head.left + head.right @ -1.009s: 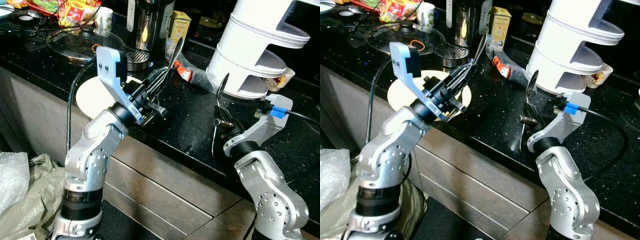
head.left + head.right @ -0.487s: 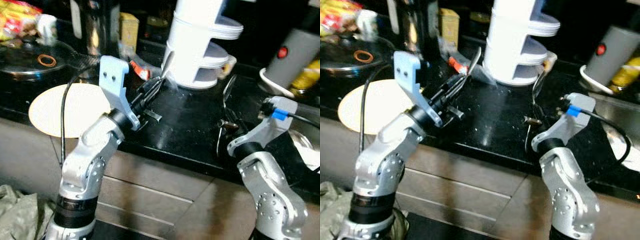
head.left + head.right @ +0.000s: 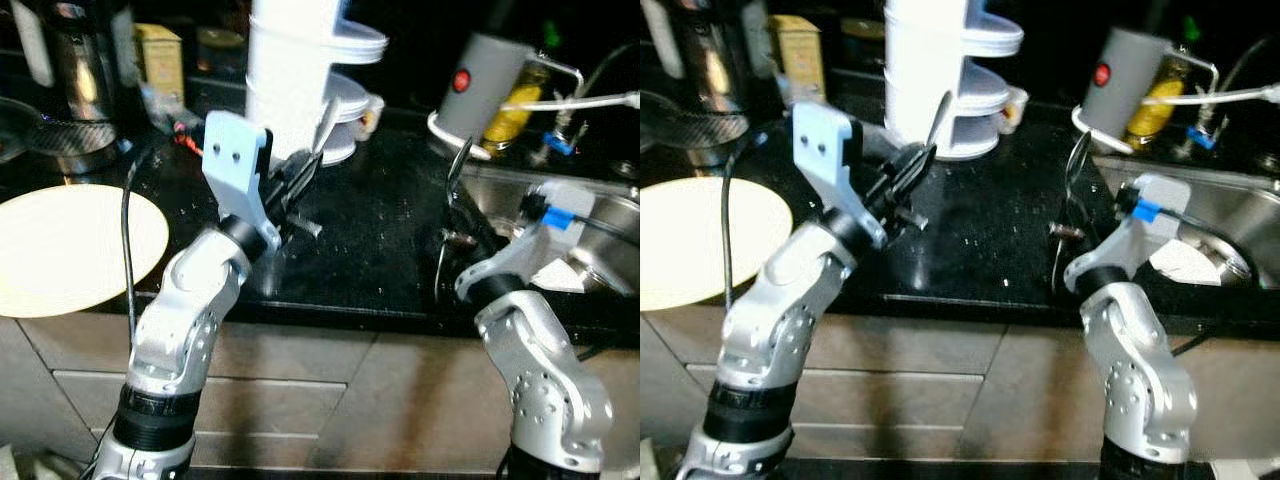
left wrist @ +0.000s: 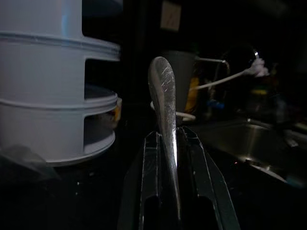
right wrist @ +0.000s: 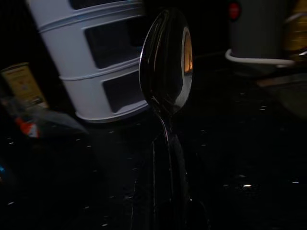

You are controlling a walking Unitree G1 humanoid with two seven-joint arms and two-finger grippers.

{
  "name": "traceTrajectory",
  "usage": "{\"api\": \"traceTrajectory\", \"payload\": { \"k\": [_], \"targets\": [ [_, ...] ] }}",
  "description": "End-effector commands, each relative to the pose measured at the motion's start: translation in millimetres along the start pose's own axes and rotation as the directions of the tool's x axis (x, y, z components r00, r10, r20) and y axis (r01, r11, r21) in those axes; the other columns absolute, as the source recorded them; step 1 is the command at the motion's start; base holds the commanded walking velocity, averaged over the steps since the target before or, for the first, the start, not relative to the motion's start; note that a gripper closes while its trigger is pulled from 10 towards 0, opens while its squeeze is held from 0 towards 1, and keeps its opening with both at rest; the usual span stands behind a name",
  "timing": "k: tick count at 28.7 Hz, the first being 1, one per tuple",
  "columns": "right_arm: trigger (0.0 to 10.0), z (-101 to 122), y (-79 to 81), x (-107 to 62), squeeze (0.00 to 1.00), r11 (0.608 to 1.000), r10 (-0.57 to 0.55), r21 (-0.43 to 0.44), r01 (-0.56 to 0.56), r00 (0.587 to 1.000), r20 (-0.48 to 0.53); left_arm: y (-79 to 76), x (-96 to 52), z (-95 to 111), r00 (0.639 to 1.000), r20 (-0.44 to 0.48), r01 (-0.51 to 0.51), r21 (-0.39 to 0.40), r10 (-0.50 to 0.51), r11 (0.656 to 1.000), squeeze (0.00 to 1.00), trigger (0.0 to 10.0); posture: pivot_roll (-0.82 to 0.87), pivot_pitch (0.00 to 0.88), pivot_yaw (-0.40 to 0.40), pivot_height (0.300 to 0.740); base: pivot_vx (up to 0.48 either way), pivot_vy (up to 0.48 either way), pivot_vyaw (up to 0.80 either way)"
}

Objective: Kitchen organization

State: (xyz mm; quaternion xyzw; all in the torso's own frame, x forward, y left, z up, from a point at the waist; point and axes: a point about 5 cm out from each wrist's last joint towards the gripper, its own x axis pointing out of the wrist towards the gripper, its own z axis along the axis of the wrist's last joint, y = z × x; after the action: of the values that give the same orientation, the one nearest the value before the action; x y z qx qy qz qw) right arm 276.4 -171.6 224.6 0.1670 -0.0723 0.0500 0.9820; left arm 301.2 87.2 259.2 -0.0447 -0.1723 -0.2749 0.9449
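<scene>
- Left gripper [image 3: 303,172] clamps our metal utensil [image 4: 163,96] upright, near the white tiered rack [image 3: 300,70].
- Right gripper [image 3: 1068,215] grips a spoon [image 5: 166,62] beside the sink [image 3: 590,215].
- We judge this mid-carry; next, pick each piece's drop spot.

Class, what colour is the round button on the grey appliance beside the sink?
Red button, clearest in the right eye view.

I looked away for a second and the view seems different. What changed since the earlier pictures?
The camera swung toward the robot's right: the sink and grey appliance came into view, the glass lid left it. Nothing was taken or let go. The left claw still holds its spoon, the right claw its spoon, both above the black counter.
</scene>
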Motion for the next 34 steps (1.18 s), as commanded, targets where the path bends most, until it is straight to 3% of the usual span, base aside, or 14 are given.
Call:
{"api": "traceTrajectory", "payload": {
  "k": [1,9,21,28,34],
  "targets": [
    [10.0,1,-2.7,1.1,0.0,1.0,-0.009,-0.012,0.009,1.0,0.011,-0.8,1.1,-1,1.0,0.002,-0.013,0.02,0.013,1.0,0.0,10.0,0.02,0.0,-0.165,0.74,0.0,0.0,0.0],
    [10.0,-4,2.1,2.4,0.0,1.0,0.007,-0.011,-0.007,1.0,0.003,6.3,-1.7,-6,0.998,-0.009,-0.058,0.036,0.058,0.998,0.0,10.0,0.02,0.0,-0.164,0.74,0.0,0.0,0.0],
    [10.0,-7,4.9,4.8,0.0,1.0,0.015,-0.005,-0.015,1.0,0.004,10.3,-3.3,-9,0.996,-0.019,-0.092,0.038,0.092,0.995,0.0,10.0,0.05,0.001,-0.157,0.74,0.0,0.0,-0.75],
    [10.0,-9,11.0,5.4,0.0,0.999,0.049,-0.012,-0.049,0.999,0.006,13.6,-4.5,-11,0.992,-0.027,-0.12,0.033,0.121,0.992,0.0,10.0,0.05,0.0,-0.161,0.74,0.0,0.0,0.0],
    [10.0,-8,14.8,6.7,0.0,0.997,0.066,-0.027,-0.066,0.998,0.008,15.8,-3.3,-10,0.99,-0.017,-0.138,0.038,0.139,0.99,0.0,10.0,0.05,0.0,-0.168,0.74,0.0,-0.304,0.0]
  ]
}}
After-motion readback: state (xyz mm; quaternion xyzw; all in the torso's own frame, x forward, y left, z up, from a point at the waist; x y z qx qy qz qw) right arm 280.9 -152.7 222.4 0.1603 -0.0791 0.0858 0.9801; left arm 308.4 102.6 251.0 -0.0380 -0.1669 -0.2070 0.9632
